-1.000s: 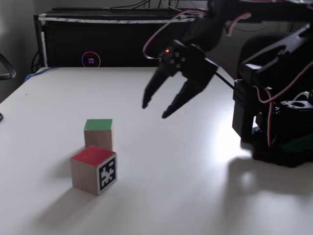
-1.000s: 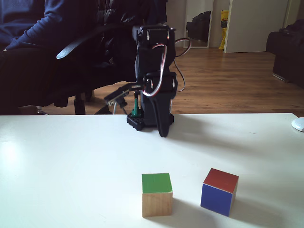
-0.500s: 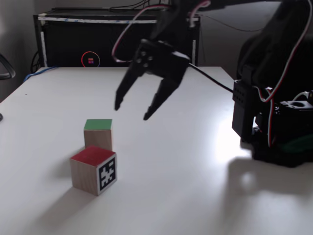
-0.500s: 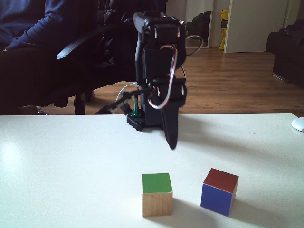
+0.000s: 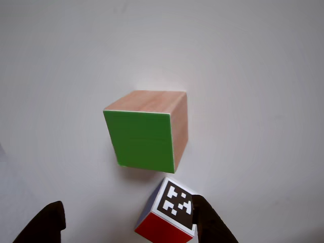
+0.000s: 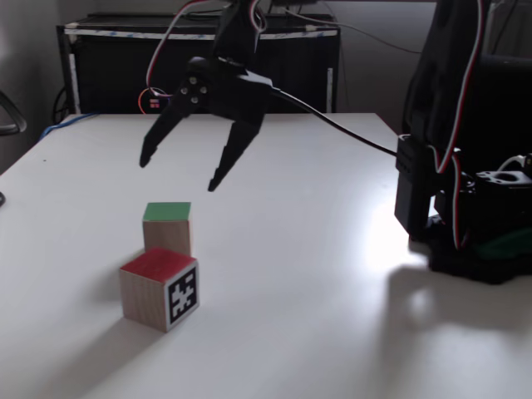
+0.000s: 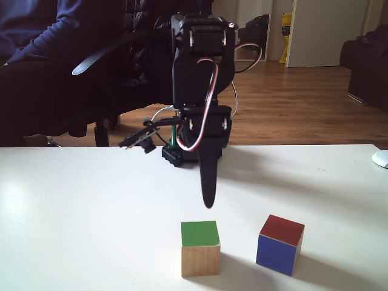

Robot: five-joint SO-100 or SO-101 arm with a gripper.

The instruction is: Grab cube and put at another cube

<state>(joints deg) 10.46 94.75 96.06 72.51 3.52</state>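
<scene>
Cube (image 6: 167,227) resting on the white counter (image 6: 291,316), green face up, bare wood grain on the sides; same cube (image 7: 200,248) near the front edge in another fixed view, and large in the middle of the other view (image 5: 147,129). Untouched by anything, standing flat.

Another cube (image 6: 160,288) just beside it, also on the counter: red on top, black-and-white marker on the side facing the camera in a fixed view, closer to the camera than the green-topped one and nearly touching it there. Seen in another fixed view (image 7: 280,244) to the right, with a clear gap between the two, red top and blue front. In the other view (image 5: 168,212) at the bottom edge, marker face and red side showing.

Claw (image 6: 178,170) hanging in the air above the cube, spread wide, both dark fingers pointing down, holding nothing. From the front in another fixed view (image 7: 207,200), edge-on, tip just above the green face and not touching. Two dark fingertips (image 5: 45,223) poking in at the bottom corners of the other view, well apart from each other.

Behind, arm base (image 6: 465,224) at the right of the counter, and a person's sleeve (image 7: 33,30) in a chair beyond the far edge.
</scene>
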